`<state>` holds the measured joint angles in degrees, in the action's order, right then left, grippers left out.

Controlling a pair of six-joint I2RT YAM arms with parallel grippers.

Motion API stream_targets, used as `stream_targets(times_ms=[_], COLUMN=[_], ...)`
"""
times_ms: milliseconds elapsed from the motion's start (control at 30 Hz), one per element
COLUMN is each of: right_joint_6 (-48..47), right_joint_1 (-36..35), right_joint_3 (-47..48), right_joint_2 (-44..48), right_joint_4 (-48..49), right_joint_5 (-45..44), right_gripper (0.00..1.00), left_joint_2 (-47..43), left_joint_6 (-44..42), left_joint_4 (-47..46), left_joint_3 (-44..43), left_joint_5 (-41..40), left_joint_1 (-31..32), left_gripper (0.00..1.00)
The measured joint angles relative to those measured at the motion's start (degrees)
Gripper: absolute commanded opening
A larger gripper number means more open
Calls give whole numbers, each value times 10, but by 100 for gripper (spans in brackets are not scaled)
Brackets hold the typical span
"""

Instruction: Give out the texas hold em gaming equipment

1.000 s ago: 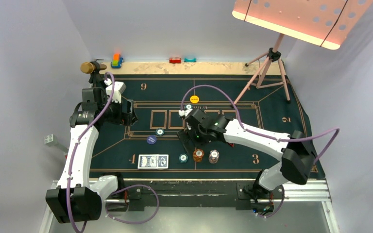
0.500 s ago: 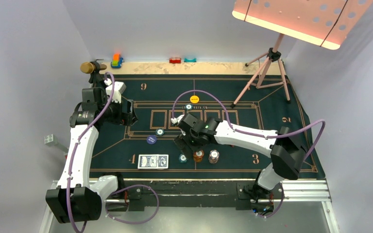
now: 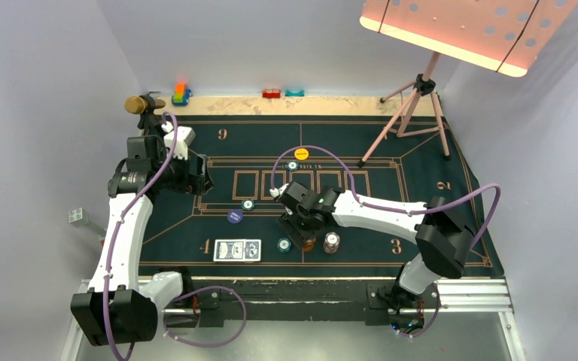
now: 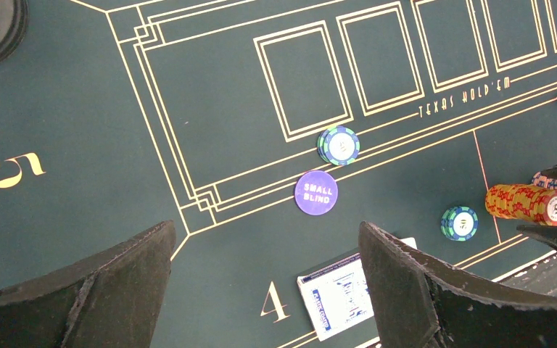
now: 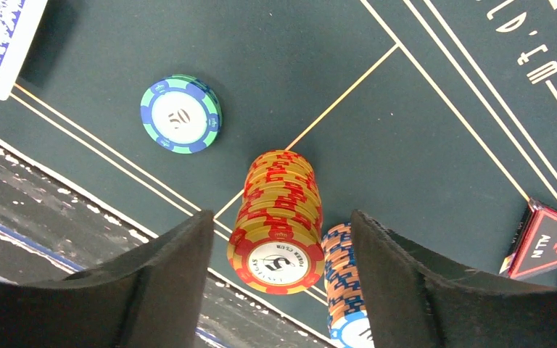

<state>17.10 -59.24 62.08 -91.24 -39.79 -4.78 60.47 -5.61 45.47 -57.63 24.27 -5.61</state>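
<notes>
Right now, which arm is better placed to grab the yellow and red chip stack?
Right. The right pincer straddles the yellow and red chip stack, a finger on either side, gaps showing. The left pincer hangs open well away to the left.

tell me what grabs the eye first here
The right gripper stands out, jaws open astride a tall orange chip stack near the front middle of the green poker mat. Next, the big pink perforated stand looming over the back right corner.
</notes>
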Motion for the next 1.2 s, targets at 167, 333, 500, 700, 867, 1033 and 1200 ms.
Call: stream_targets(times_ms=[167,333,500,700,867,1033,1200], right_joint_6=[2,4,5,5,4,4,3], right_joint_1=[0,0,0,0,0,0,0], right_joint_3=[0,-1,-5,-2,31,97,168], right_joint_2=[0,0,5,5,5,-1,-59], right_joint_4=[5,8,9,1,-21,-31,-30], right_joint_5=[0,0,0,1,1,3,14], right_gripper=[54,42,35,24,21,20,18], left_joint_2=[0,0,0,0,0,0,0], left_joint_6=[0,0,0,0,0,0,0], left_joint_4=[0,0,0,0,0,0,0], left_joint_3=[0,0,0,0,0,0,0], left_joint_5=[0,0,0,0,0,0,0], left_joint_1=[0,0,0,0,0,0,-2], left_gripper=[100,100,100,100,100,100,100])
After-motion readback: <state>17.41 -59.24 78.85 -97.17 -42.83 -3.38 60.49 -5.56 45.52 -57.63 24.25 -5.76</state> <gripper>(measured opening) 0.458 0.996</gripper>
